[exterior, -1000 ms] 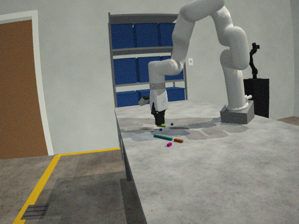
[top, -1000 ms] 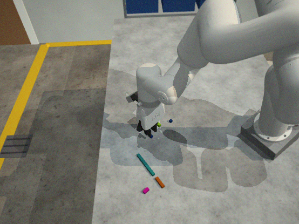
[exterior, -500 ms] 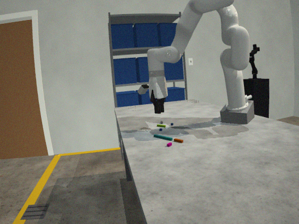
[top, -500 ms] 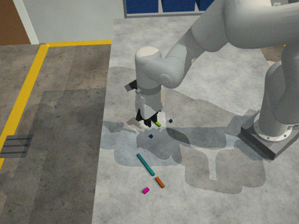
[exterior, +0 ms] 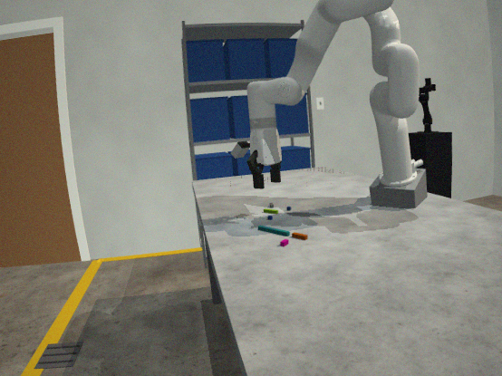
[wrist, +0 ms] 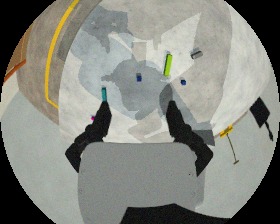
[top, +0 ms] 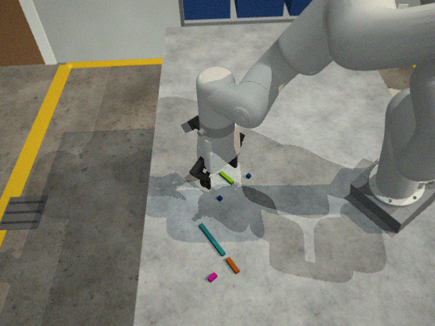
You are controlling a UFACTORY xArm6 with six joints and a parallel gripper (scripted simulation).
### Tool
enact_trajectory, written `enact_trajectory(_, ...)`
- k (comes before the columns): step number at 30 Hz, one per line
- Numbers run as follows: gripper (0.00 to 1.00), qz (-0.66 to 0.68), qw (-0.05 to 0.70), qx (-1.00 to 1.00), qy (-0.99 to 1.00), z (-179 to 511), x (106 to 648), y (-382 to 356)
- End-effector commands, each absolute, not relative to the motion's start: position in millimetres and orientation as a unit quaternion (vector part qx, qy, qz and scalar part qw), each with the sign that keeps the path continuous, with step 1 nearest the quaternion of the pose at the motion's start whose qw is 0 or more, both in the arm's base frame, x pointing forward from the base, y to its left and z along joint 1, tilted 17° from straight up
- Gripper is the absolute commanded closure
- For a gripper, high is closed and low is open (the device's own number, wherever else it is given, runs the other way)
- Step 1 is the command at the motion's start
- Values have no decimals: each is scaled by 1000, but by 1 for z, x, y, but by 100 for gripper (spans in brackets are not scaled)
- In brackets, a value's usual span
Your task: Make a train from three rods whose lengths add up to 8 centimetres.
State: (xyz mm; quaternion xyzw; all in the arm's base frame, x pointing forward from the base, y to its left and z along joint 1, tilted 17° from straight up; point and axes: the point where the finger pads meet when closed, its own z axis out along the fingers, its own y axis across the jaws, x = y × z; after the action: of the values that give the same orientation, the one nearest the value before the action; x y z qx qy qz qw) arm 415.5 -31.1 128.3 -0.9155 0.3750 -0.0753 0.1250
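One gripper [top: 221, 175] [exterior: 269, 181] [wrist: 138, 107] hangs wide open and empty above the desk [top: 353, 299] [exterior: 362, 291] [wrist: 70, 112]. Below lie a turquoise rod [top: 212, 239] [exterior: 274, 230] [wrist: 104, 94], a lime rod [top: 226, 177] [exterior: 271, 211] [wrist: 168, 65], an orange rod [top: 232, 265] [exterior: 299, 236] near the turquoise one's end, a magenta rod [top: 212, 277] [exterior: 284, 242] and two separate blue rods.
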Motion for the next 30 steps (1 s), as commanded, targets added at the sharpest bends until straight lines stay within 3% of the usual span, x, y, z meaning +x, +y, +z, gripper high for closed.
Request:
enact_trajectory(1,0,-77,125,-915,375,130,417,-31)
enact_trajectory(20,0,-82,122,-929,339,128,417,-37)
enact_trajectory(30,0,-101,105,-975,169,119,415,-59)
